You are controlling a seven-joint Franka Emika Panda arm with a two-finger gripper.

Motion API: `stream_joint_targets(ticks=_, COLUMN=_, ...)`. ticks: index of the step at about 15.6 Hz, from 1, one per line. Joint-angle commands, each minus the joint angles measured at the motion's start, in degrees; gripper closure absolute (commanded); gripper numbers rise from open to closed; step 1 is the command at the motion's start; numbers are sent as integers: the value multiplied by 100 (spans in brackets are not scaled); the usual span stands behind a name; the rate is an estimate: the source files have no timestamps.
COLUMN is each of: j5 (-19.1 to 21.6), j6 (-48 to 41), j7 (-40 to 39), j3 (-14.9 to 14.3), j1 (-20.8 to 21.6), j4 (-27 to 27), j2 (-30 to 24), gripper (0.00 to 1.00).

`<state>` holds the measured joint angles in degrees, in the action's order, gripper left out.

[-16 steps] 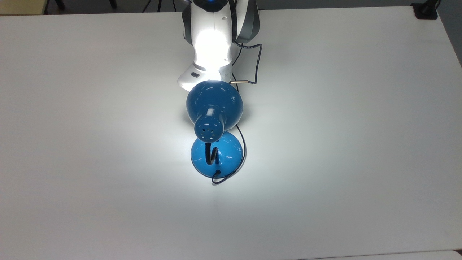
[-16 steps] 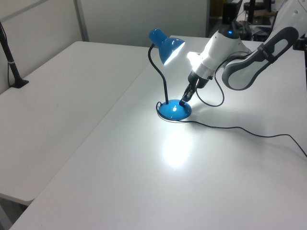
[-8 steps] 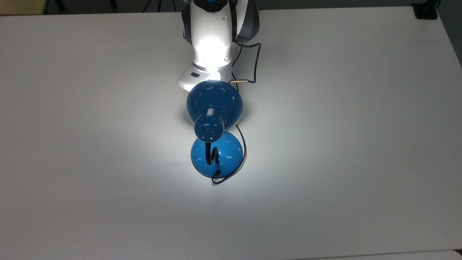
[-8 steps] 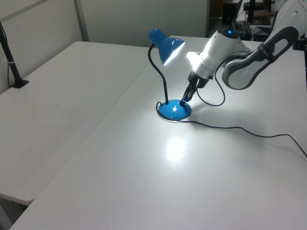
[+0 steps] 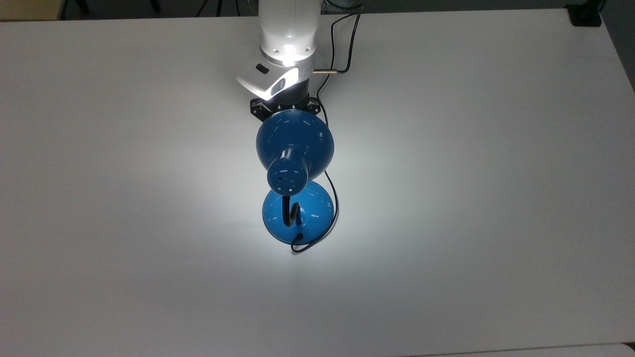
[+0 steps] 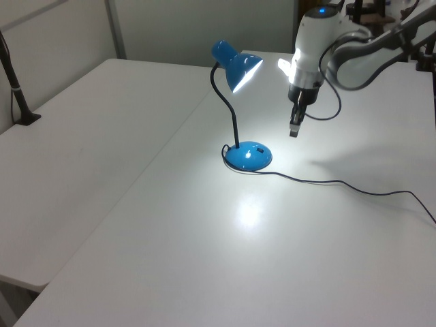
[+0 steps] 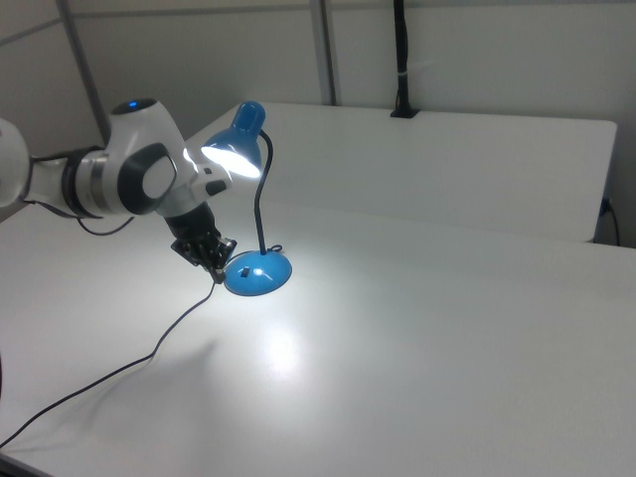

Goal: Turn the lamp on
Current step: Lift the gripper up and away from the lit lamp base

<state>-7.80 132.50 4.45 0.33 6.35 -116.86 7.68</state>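
The blue lamp is lit, and a bright pool of light lies on the white table in front of it. Its dome shade (image 5: 295, 141) (image 6: 236, 66) (image 7: 238, 144) leans over the round blue base (image 5: 297, 214) (image 6: 248, 156) (image 7: 258, 274) on a black neck (image 6: 225, 102). My gripper (image 6: 294, 128) (image 7: 213, 262) hangs in the air, off the base and to the left view's right of it, pointing down with its fingers together and nothing in them. From the top view the arm's white wrist (image 5: 285, 59) sits just beyond the shade.
The lamp's thin black cord (image 6: 340, 183) (image 7: 129, 370) trails across the table from the base. A black clamp post (image 6: 17, 95) (image 7: 400, 60) (image 5: 585, 15) stands at a table edge. A second table adjoins in the left view's left.
My gripper has lifted off the lamp's base and pulled back from it, with the arm now more upright. The lamp stays lit and has not moved.
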Motion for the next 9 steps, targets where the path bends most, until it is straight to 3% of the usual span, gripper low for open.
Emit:
stream_joint_targets(ticks=1, j5=6, j6=-1320, j7=-15, j3=20, j1=24, j4=267, j2=-557, gripper=100)
stream_joint_targets(ticks=7, j5=181, j6=-3387, j7=-76, j3=-6, j1=-55, j4=1955, j2=-513, gripper=100)
stream_joint_targets(ticks=9, j5=287, j6=-3616, j7=-93, j3=-59, j1=-64, j4=2193, j2=-548, gripper=90)
